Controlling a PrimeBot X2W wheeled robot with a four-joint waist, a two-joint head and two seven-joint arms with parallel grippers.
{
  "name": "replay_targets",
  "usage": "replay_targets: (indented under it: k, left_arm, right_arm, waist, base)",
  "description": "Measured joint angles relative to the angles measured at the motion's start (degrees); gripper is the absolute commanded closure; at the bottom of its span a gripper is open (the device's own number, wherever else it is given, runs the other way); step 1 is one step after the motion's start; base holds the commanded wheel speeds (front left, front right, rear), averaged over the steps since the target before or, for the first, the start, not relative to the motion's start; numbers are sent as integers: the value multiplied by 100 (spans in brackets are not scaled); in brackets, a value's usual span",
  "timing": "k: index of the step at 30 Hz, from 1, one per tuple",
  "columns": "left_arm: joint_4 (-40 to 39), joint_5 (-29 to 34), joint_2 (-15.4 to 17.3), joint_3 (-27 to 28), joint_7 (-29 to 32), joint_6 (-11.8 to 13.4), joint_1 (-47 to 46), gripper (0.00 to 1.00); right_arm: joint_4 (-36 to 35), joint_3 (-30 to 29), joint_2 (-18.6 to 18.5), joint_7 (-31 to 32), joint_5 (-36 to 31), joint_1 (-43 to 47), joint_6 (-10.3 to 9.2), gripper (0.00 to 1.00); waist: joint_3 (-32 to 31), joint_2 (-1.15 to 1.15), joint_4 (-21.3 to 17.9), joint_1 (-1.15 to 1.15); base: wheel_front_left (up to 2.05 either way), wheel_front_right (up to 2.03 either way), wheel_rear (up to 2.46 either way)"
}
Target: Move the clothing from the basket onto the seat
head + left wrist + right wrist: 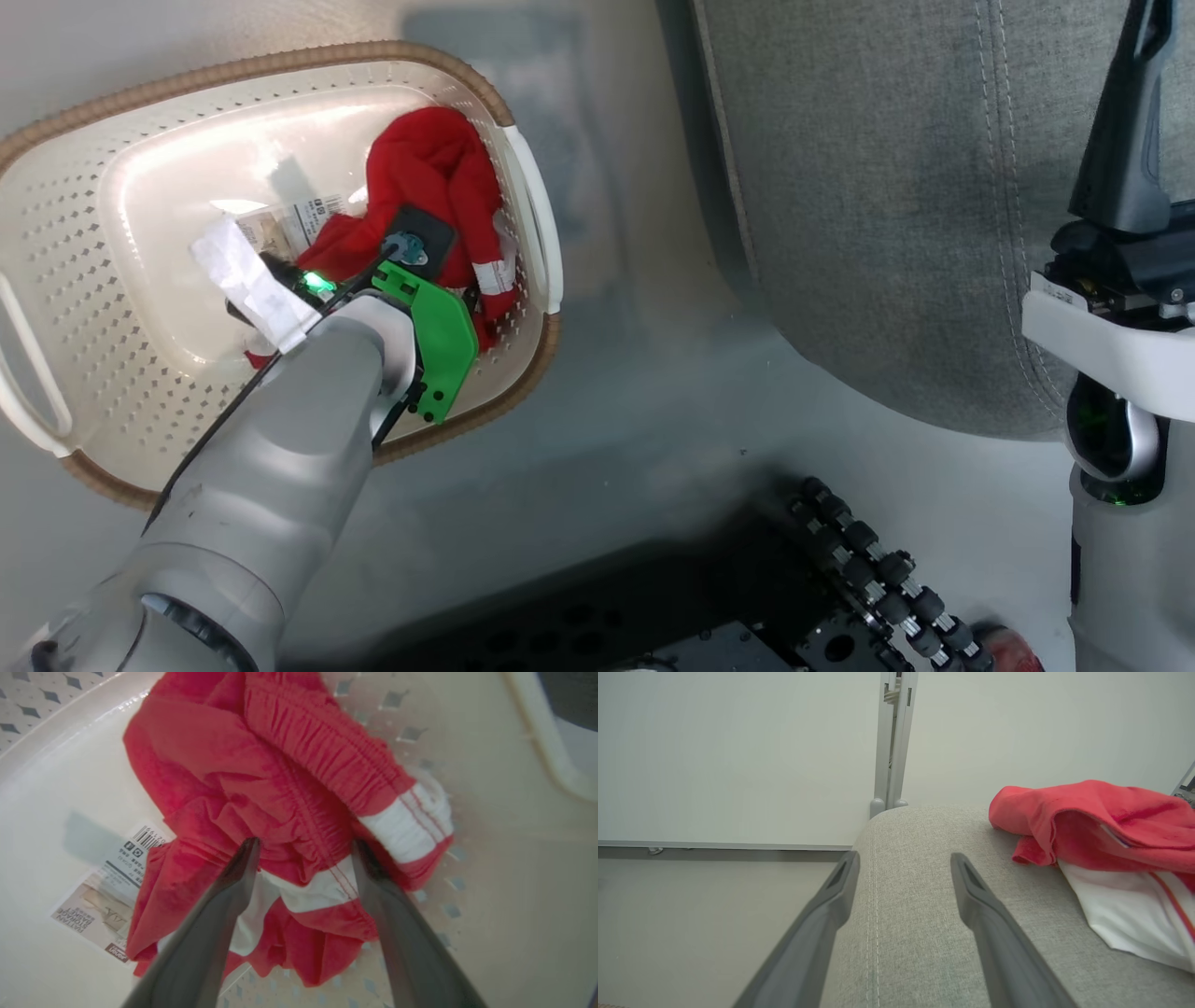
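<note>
Pale floor [653,392] carried the basket [280,65] beside the grey seat [887,187]. I held the left tool [306,844] down inside the basket, jaws spread wide and gripping nothing, its fingers straddling a crumpled fold of the red clothing [280,788], presumably so that closing would pinch it. That bundle lay against the basket wall nearest the seat, partly covering a paper label [103,891]. Its long axis ran along that wall, with the gathered waistband [327,746] slanting across it. The right tool [904,856] hovered fully open and empty over the seat, beside another red-and-white garment [1101,821] lying there.
</note>
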Motion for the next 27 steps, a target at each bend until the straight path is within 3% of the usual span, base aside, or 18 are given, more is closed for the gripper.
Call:
replay_targets:
  k: [7,8,9,10,19,27]
  left_arm:
    - [281,-126,13,-152,-51,0,-164,0]
    - [302,-144,12,-191,-80,0,-176,34]
    - [333,-140,15,-213,-185,0,-200,80]
    - [383,-130,19,-219,-285,8,-250,100]
    - [584,-166,-64,-168,-1024,189,-313,100]
    - [545,-436,-181,77,-1535,236,103,100]
  right_arm:
    - [-248,10,2,1,-53,-63,0,0]
    - [-274,9,2,0,-65,-64,0,0]
    - [-288,9,2,0,-90,-64,0,0]
    - [-301,9,3,1,-102,-64,0,0]
    - [-319,21,2,0,-230,-65,0,0]
    - [-162,92,-52,0,-267,-6,0,0]
  waist:
    - [224,0,-176,0]
    - [246,0,-198,0]
    - [262,0,-210,0]
    - [279,0,-223,0]
    - [128,0,-133,0]
    - [-448,0,78,-1]
  base:
    - [0,0,0]
    - [0,0,0]
    - [0,0,0]
    - [0,0,0]
    - [0,0,0]
    - [0,0,0]
